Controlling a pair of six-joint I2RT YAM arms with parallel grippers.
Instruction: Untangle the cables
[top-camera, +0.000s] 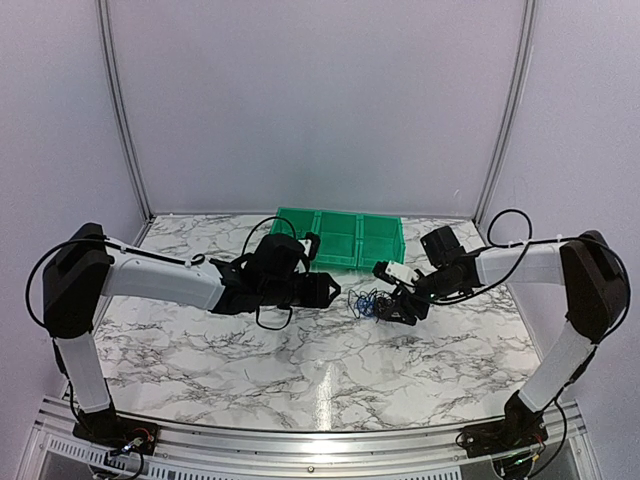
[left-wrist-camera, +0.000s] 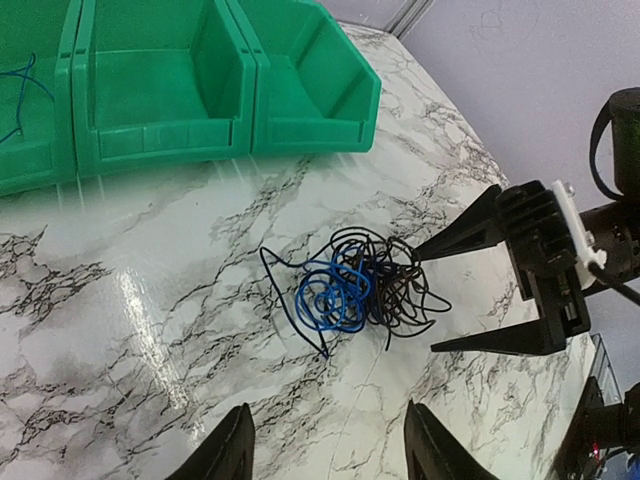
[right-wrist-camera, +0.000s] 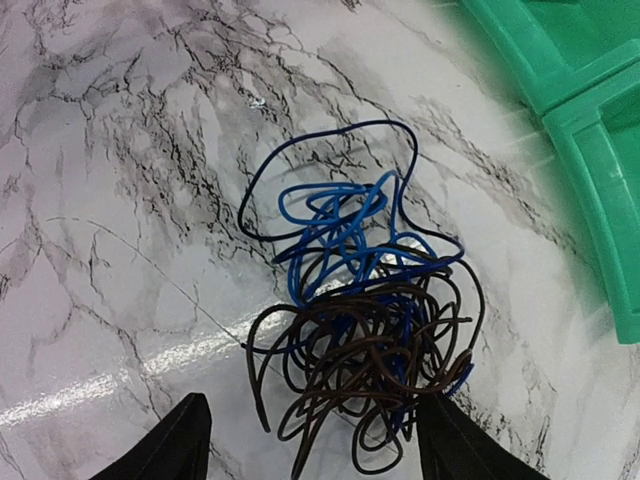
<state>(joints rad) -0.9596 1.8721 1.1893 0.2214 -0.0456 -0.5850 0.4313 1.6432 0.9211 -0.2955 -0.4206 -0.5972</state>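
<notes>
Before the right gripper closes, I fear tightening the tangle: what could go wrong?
The open right gripper has the knotted clump of thin blue and dark wires between its fingers; closing may pinch strands and tighten the knot. The open left gripper holds nothing, so a pull might drag the clump across the marble table.

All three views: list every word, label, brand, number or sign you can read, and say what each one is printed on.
None: no text can be read in any view.
The green bins, the marble table, the cable clump, the left tool and the right tool show no legible word, number or sign.
</notes>
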